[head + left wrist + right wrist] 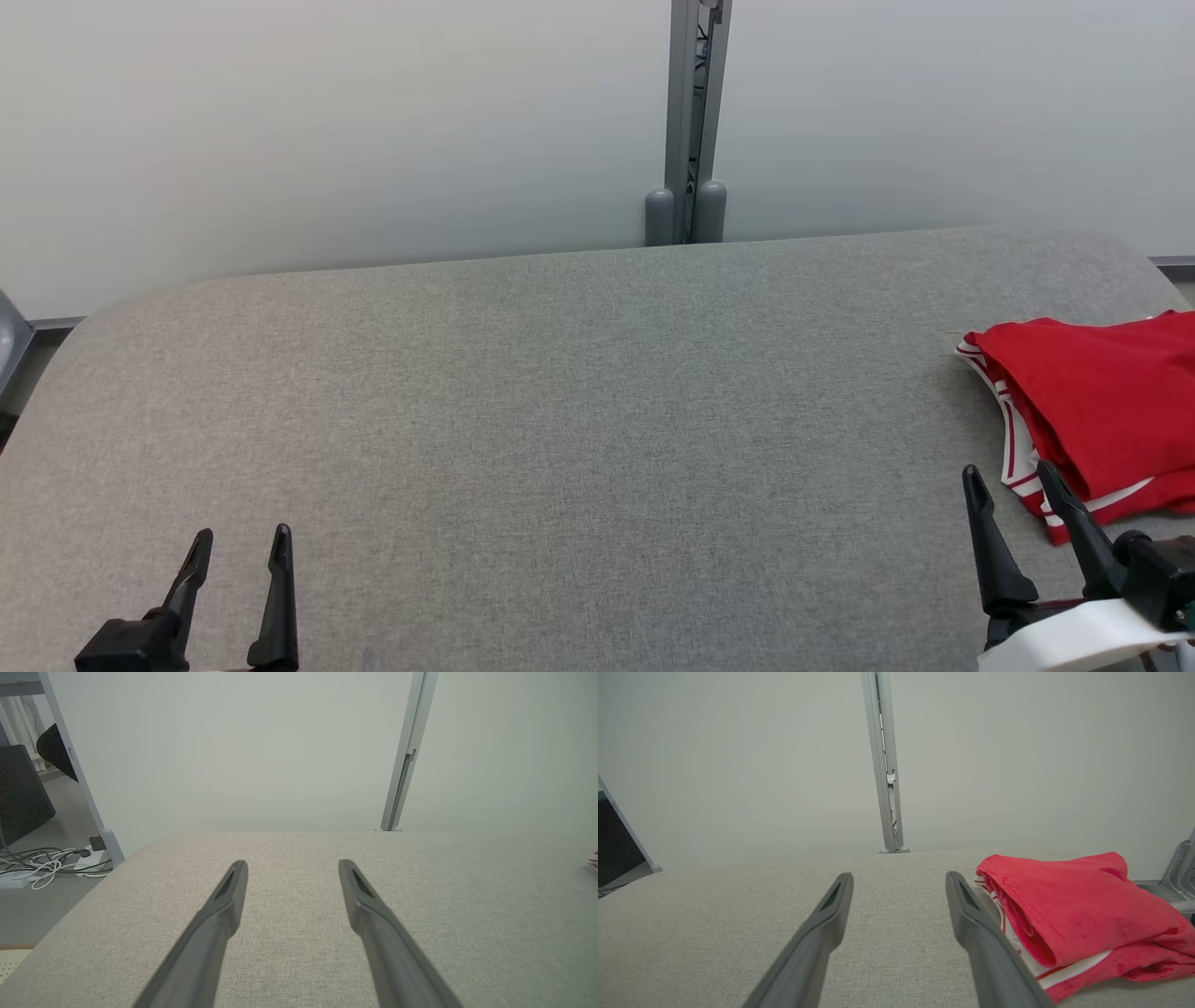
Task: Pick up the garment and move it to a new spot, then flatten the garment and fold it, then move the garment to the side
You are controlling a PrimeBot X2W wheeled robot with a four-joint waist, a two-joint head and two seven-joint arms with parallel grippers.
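Observation:
The garment [1102, 401] is a red piece with white-striped trim, lying folded in a thick stack at the right edge of the grey table [560, 392]. The right wrist view shows the garment [1073, 910] just right of my right fingers. My right gripper [1010, 474] stands open beside the garment's left edge, holding nothing. At the lower left, far from the garment, my left gripper [241, 539] is open and empty. In the left wrist view my left gripper [292, 864] hovers over bare table, and a sliver of the garment [593, 861] peeks in at the right edge.
A pale wall with a grey metal post [693, 121] runs behind the table's far edge. Cables [51, 865] lie on the floor off the table's left end. A grey bracket [1181, 868] stands past the garment at the table's right end.

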